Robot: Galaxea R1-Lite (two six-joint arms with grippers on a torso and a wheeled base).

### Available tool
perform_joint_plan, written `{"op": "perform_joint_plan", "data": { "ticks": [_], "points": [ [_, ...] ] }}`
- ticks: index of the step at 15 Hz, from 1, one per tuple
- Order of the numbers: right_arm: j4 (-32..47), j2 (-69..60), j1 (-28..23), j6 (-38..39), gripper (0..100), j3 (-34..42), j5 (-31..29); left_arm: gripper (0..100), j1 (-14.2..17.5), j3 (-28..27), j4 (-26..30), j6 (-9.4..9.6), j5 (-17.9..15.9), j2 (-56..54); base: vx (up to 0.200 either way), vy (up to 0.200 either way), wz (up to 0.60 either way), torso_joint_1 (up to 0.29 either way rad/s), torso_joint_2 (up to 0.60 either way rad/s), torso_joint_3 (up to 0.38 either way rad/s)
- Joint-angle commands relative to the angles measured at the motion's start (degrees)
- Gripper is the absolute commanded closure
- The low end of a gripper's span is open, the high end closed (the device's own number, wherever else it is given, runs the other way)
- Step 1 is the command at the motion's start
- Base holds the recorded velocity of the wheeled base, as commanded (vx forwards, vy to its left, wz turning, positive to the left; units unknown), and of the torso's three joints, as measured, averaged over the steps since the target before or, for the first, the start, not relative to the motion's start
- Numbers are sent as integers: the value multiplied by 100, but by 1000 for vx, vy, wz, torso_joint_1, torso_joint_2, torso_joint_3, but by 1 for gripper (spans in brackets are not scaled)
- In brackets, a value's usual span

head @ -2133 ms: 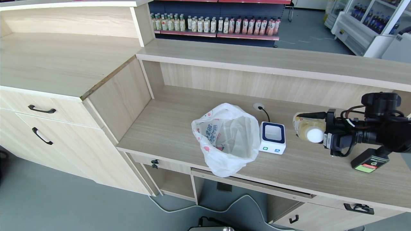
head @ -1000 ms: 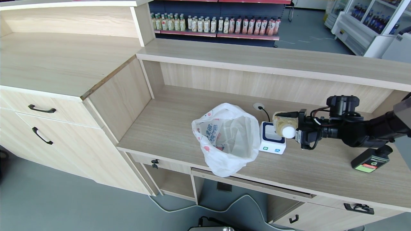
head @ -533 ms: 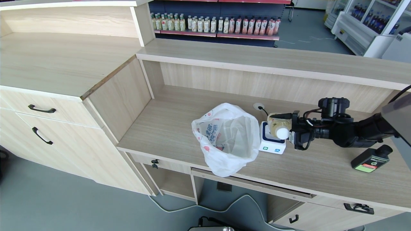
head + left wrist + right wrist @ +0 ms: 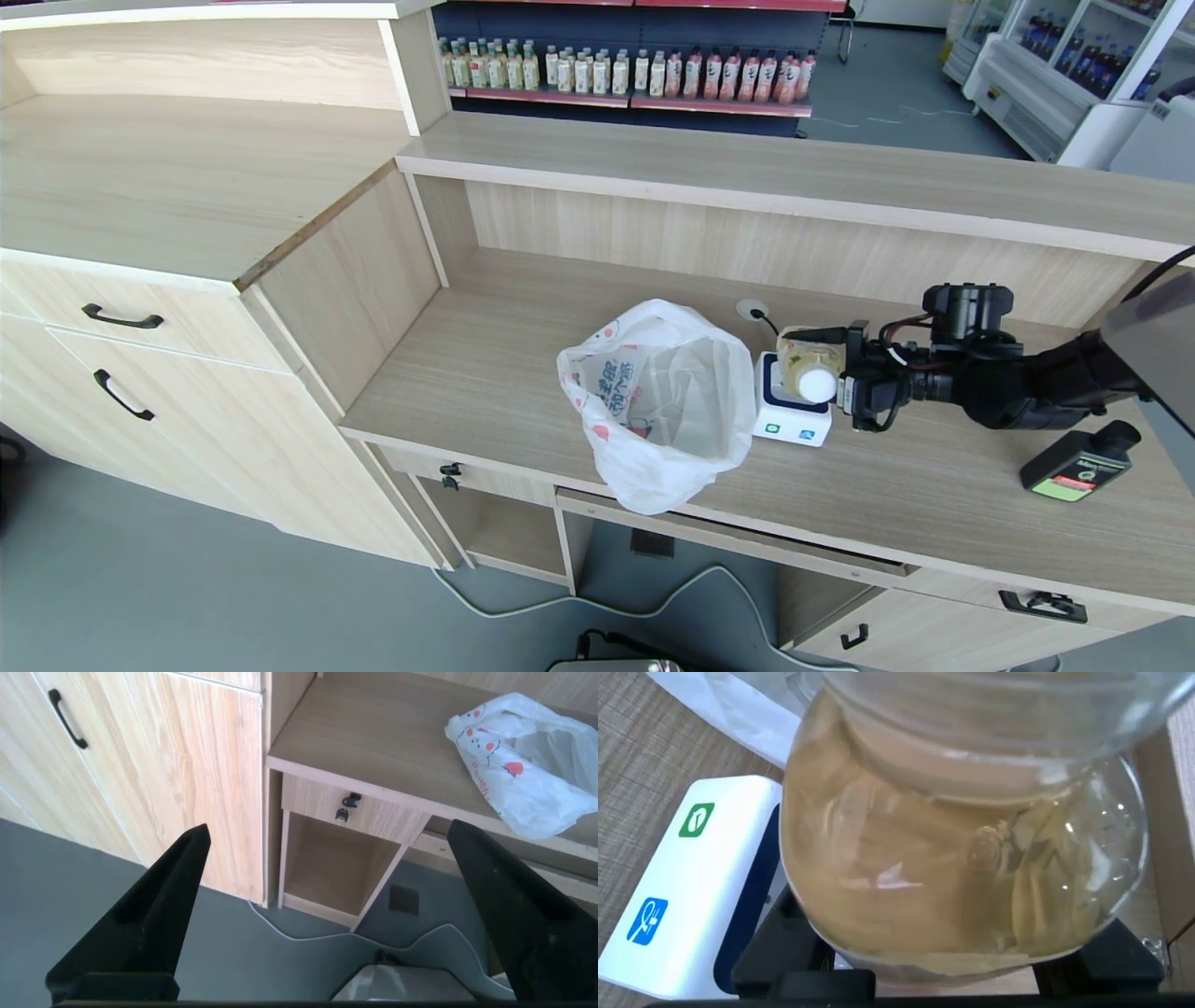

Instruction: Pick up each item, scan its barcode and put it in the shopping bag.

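Observation:
My right gripper (image 4: 822, 359) is shut on a clear bottle of yellowish drink (image 4: 808, 361) with a white cap, held on its side just above the white barcode scanner (image 4: 791, 422). In the right wrist view the bottle (image 4: 962, 849) hangs close over the scanner (image 4: 687, 891), hiding most of the dark window. The white shopping bag (image 4: 658, 401) stands open on the counter just left of the scanner, its mouth up; its edge (image 4: 738, 695) shows beyond the bottle. My left gripper (image 4: 327, 905) is open, high beside the counter over the grey floor, with the bag (image 4: 537, 761) far off.
A dark green bottle (image 4: 1078, 464) with a red label stands on the counter at the right, near my right arm. The scanner's cable runs to a grommet (image 4: 752, 309) behind it. A raised wooden ledge (image 4: 794, 177) borders the counter's back; drawers (image 4: 121, 322) stand at the left.
My right arm has carried the drink bottle leftward from the counter's right side to above the scanner. In the last half second it barely moved.

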Motion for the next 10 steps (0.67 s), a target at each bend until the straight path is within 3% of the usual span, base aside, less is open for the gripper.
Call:
{"op": "perform_joint_plan", "data": {
  "ticks": [1,3,5,8,10],
  "points": [
    [-355,-255,-20,502,100,58,2,0,4,1,-1,-1,1,-2,0,0,0,0,0,0],
    [-785,-651,-152,1653,100,128,2,0,4,1,-1,-1,1,-2,0,0,0,0,0,0],
    [-1260,-1222,-723,3631,100,146,-121,0,4,1,-1,-1,1,-2,0,0,0,0,0,0],
    [-1233,-2110,-1426,5617,100,576,-1694,0,4,1,-1,-1,10,-2,0,0,0,0,0,0],
    [-1216,-2830,-1567,6347,100,1200,-2907,0,4,1,-1,-1,1,-2,0,0,0,0,0,0]
  ]
}}
